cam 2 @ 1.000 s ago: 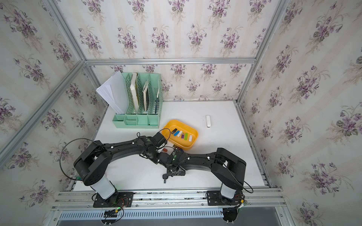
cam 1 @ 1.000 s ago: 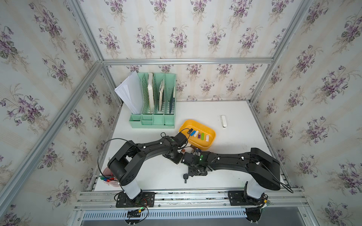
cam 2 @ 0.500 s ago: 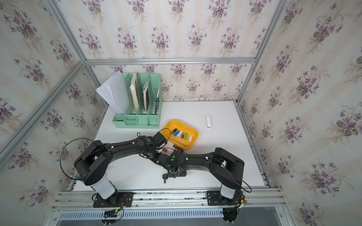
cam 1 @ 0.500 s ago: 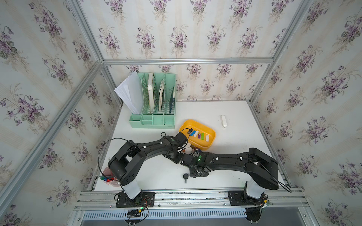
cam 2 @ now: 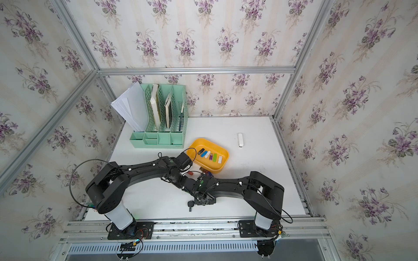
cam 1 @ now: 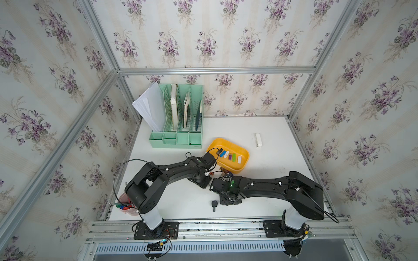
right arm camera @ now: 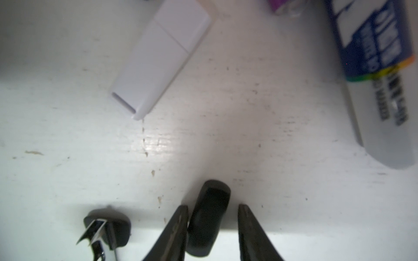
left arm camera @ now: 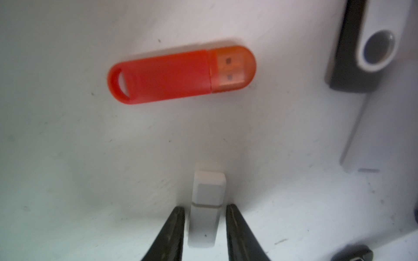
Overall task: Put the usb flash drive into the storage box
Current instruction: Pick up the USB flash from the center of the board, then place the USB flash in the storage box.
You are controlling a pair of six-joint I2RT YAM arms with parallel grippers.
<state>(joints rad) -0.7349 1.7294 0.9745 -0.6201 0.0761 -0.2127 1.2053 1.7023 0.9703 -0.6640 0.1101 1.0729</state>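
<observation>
Since a second ago almost nothing has shifted: both arms sit stretched low over the surface [cam 1: 271,144] where they were, and the black key [cam 1: 213,204] lies in the same spot near the front edge. Your left hand [left arm camera: 204,210] is down at the surface with a white USB flash drive [left arm camera: 209,192] between its fingers. One finger looks to touch the drive and a thin strip of surface shows beside the other, so the hand stands narrowly apart, not clamped. A red flash drive [left arm camera: 172,74] lies flat just beyond it, crosswise, apart from the white one. Your right hand [right arm camera: 212,208] likewise straddles a black flash drive [right arm camera: 212,198]: one finger is against it and a clear gap shows at the other, so this hand is apart too. Both drives rest on the surface, outside the storage box [cam 1: 227,166]. In both top views the two hands meet just in front of the storage box [cam 2: 208,166], which holds a row of six coloured drives [cam 1: 229,156]. The mint-green file organizer [cam 1: 178,135] stands farther back.
</observation>
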